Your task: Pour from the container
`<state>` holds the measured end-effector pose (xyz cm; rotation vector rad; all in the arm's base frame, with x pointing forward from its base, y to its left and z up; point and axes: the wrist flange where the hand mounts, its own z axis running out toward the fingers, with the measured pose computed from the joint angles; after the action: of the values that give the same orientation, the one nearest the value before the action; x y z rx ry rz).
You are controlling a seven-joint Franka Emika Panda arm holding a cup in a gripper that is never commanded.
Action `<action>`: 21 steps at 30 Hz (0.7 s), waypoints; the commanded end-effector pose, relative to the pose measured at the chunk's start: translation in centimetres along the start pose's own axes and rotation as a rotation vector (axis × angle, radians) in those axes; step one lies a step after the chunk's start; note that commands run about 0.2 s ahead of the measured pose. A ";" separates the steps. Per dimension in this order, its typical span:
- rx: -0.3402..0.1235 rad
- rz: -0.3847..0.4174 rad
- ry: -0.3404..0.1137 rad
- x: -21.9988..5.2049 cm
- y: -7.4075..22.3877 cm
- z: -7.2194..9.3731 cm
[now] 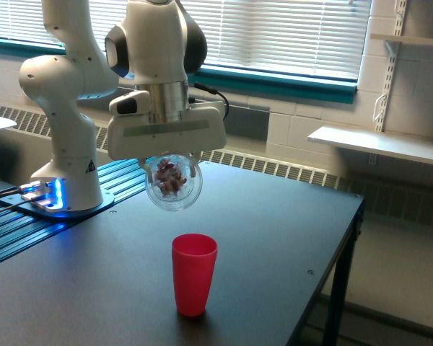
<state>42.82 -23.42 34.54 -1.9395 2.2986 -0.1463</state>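
Observation:
The container, a clear rounded plastic cup with small reddish-brown bits inside, hangs in the air above the dark table. My gripper is shut on it from the side, and its fingers show at both sides of the cup. The cup lies tilted, its rounded side toward the camera. A red plastic tumbler stands upright on the table, below the cup and slightly toward the exterior view's right, with a clear gap between them.
The arm's white base stands on a blue ribbed panel at the exterior view's left. The table's edge drops off at the right. A white shelf and window blinds line the back wall.

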 end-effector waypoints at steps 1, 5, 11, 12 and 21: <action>-0.029 0.025 -0.008 -0.9 -2.0 0.2; -0.041 0.017 -0.020 -1.7 -2.9 0.8; -0.068 0.006 -0.013 -2.9 -3.8 1.9; -0.069 0.008 -0.014 -3.2 -3.9 2.1; -0.108 -0.018 -0.045 -6.5 -3.7 3.4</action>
<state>47.53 -19.89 32.20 -1.9934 2.3083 -0.0229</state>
